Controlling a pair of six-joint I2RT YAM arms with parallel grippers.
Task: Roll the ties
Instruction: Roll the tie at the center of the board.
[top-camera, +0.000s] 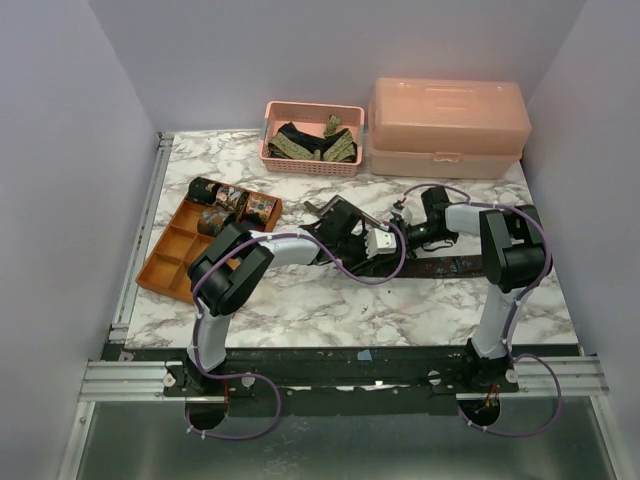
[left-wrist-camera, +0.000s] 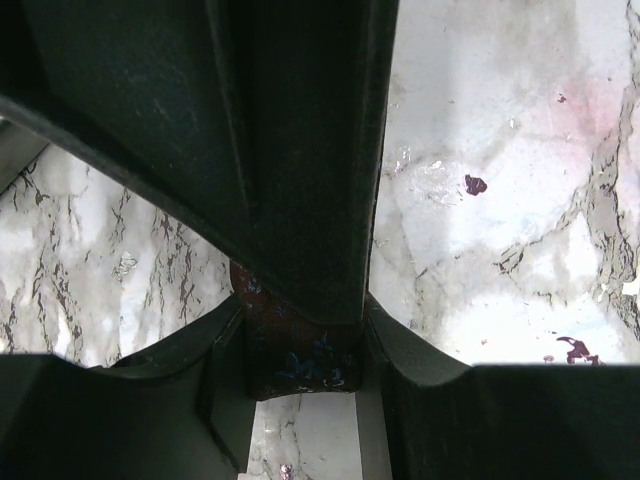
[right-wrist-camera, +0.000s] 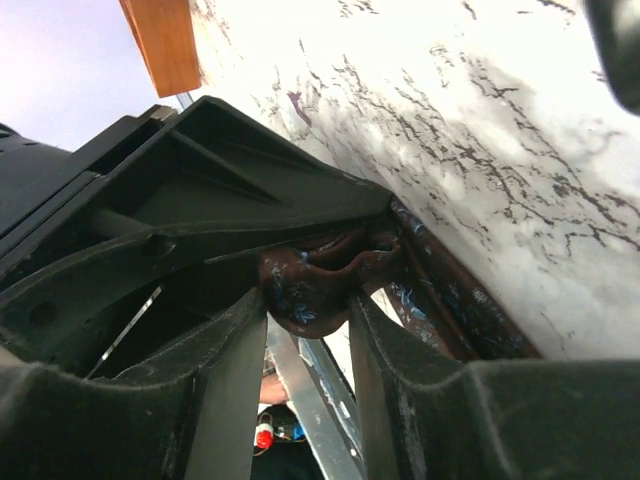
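A dark brown tie (top-camera: 450, 266) with small blue marks lies as a flat strip on the marble table (top-camera: 330, 310), right of the middle. It runs from under the right arm toward the centre, where both grippers meet over its end.

In the left wrist view that end of the tie (left-wrist-camera: 295, 355) sits between the fingers of the left gripper (left-wrist-camera: 300, 372), which pinches it. The dark body of the other gripper fills the upper middle of that view.

In the right wrist view the tie (right-wrist-camera: 315, 285) is bunched into a fold between the fingers of the right gripper (right-wrist-camera: 308, 315), which are pressed against it on both sides. The rest of the strip trails off to the lower right along the table.

From above, the left gripper (top-camera: 372, 245) reaches in from the left and the right gripper (top-camera: 405, 232) from the right, tips close together. A grey bar (top-camera: 325, 210) lies just behind the left gripper.

To the left stands an orange tray (top-camera: 165, 262) with several rolls (top-camera: 232, 205) in its far compartments. The near ones show bare floor.

At the back, a pink basket (top-camera: 300, 165) holds loose ties (top-camera: 310, 143) in black and olive-gold, and a closed pink box (top-camera: 445, 125) stands just beside it on the right
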